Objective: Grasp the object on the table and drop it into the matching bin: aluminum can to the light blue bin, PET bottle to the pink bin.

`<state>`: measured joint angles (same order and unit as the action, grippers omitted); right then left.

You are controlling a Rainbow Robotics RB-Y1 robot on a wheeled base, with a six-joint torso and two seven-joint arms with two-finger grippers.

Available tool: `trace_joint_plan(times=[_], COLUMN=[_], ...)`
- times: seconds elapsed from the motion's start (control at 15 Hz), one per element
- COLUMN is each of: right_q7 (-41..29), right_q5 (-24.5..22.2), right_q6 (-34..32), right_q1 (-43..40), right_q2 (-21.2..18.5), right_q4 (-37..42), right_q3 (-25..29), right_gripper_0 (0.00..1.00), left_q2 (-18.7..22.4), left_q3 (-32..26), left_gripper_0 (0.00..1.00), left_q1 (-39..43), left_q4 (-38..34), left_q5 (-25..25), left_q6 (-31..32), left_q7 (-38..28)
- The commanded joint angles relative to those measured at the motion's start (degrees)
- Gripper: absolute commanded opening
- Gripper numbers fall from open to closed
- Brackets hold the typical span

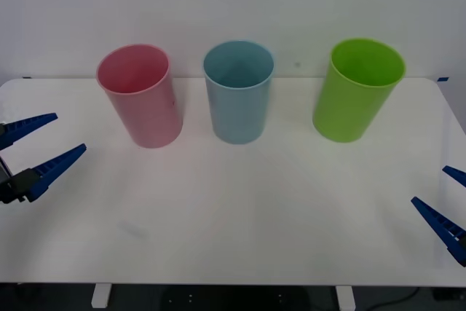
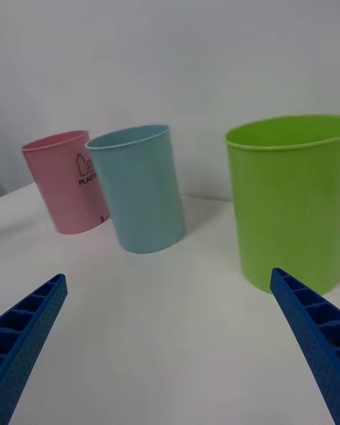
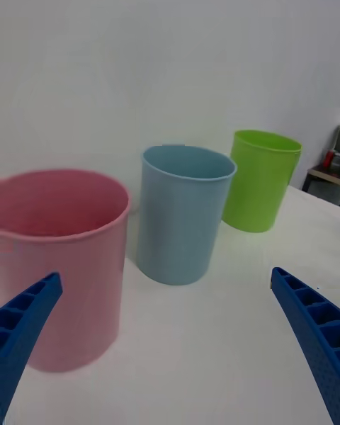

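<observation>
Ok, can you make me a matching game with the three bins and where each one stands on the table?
Seen from the front view.

Things:
1. pink bin
2. light blue bin
3. green bin

Places:
A. in the middle of the row
B. nearest the right pincer
C. nearest the left pincer

Pairs: 1-C, 2-A, 3-B.

All three bins stand upright on the table, and both pincers are open.
</observation>
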<state>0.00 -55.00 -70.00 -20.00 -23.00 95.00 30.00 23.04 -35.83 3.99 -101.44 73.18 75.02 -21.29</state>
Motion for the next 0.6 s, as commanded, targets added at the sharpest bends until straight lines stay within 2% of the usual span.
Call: trace_joint_plan(times=[0.07,0.27,0.6], right_q7=[0.00,0.00,0.00], right_q5=[0.00,0.00,0.00], right_q6=[0.00,0.00,0.00], right_q1=[0.00,0.00,0.00], right_q2=[0.00,0.00,0.00], right_q4=[0.00,0.00,0.00], right_q3=[0.00,0.00,0.00], right_gripper_0=[1.00,1.00,1.00], left_q2=[-0.01,0.08,0.08], left_q3=[-3.46,-5.48,-5.40], left_gripper_0=[1.00,1.00,1.00], left_q1=[2.61,5.51,9.90], left_q4=[0.01,0.01,0.01], left_q5=[0.12,-0.06,-0.06], left_q6=[2.67,4.16,3.90], left_q7=[0.90,1.69,2.13])
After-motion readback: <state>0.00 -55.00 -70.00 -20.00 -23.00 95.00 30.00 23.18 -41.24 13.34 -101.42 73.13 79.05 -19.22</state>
